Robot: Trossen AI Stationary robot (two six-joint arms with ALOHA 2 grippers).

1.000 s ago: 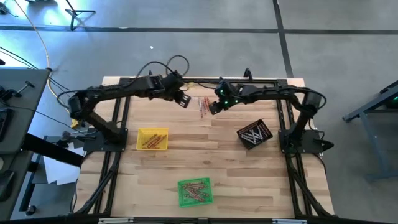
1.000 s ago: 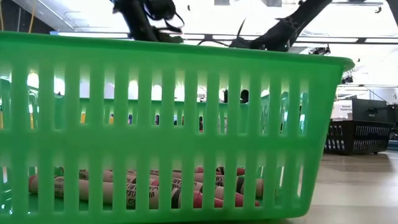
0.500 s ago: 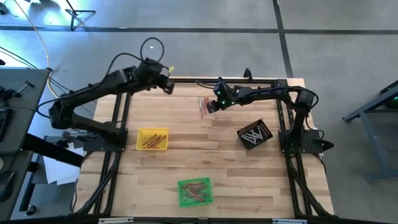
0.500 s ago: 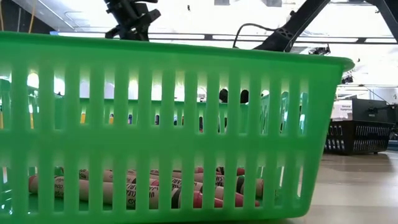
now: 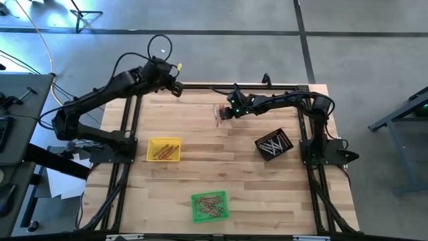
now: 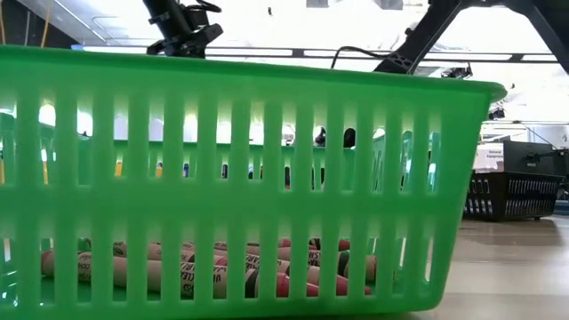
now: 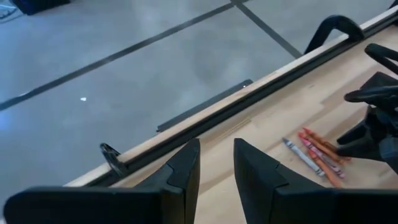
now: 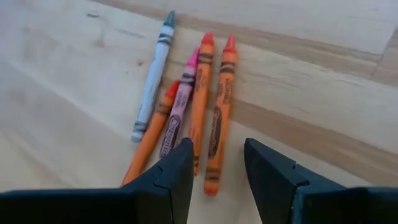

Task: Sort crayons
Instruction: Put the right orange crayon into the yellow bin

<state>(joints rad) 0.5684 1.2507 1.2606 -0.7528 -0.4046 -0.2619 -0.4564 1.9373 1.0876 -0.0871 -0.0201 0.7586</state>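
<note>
Several loose crayons (image 8: 199, 99), orange, pink and pale blue-grey, lie side by side on the wooden table near its far edge (image 5: 218, 114). My right gripper (image 8: 217, 163) is open just above them, its fingers on either side of the near end of an orange crayon (image 8: 217, 134) without touching it; it also shows in the high view (image 5: 224, 112). My left gripper (image 7: 216, 167) is open and empty, above the table's far left corner (image 5: 175, 87). The left wrist view also shows the crayons (image 7: 314, 155).
A yellow tray (image 5: 164, 149) with crayons stands at the left middle. A black tray (image 5: 273, 144) with pale crayons stands at the right. A green tray (image 5: 209, 205) with brownish crayons (image 6: 222, 267) stands at the near edge and fills the low view. Bare wood lies between them.
My left gripper has drawn away from the crayons, toward the table's far left corner, and risen. My right gripper has come down a little, closer over the loose crayons. The crayons have not moved.
</note>
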